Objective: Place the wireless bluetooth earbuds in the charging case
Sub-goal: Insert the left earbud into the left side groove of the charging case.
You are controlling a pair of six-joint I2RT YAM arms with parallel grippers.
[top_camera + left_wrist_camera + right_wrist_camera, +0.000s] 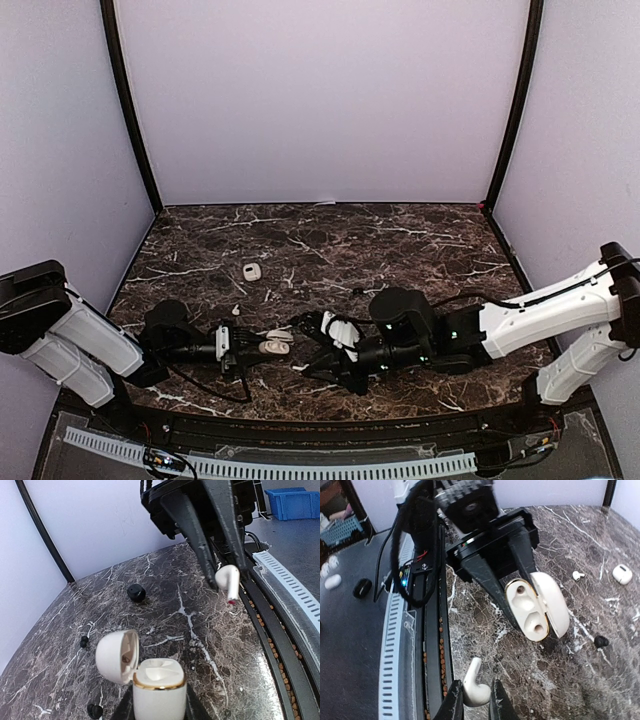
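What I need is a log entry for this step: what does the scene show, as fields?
left gripper: shut on case, lid open
right gripper: shut on earbud, apart from case
slots: both look empty
table: spare case, closed; loose white earbud; black earbud
task state: earbud not yet in case
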